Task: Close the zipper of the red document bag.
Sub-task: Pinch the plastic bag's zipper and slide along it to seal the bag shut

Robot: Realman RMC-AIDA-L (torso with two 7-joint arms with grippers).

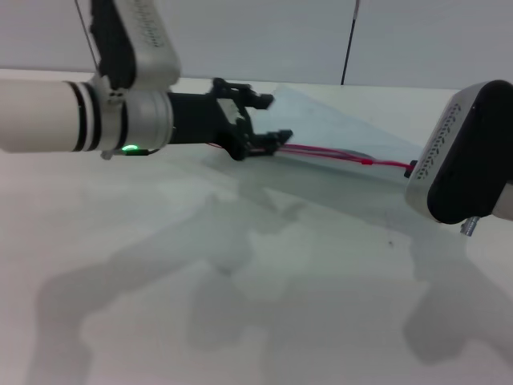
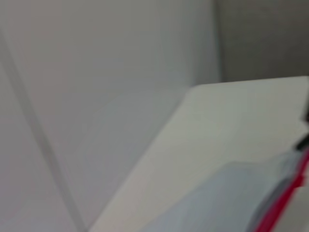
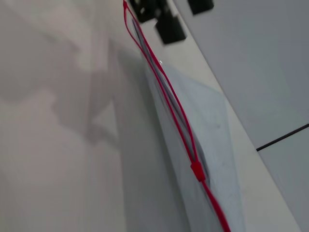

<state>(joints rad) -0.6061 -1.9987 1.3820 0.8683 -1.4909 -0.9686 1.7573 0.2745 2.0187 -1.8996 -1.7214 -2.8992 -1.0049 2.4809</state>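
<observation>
Right end effector [image 1: 469, 160] beside zipper [image 1: 337, 155] end

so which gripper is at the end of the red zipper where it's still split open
The left gripper, black, at the zipper's far-left end on the red document bag. The slider sits nearer the right gripper, whose end looks closed.

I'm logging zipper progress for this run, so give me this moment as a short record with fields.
bag: red document bag lying flat on the white table
zipper: zipper gaping along most of its length
slider: slider partway along
left gripper: left gripper at the far zipper end, state unclear
right gripper: at the other end, fingers not visible
</observation>
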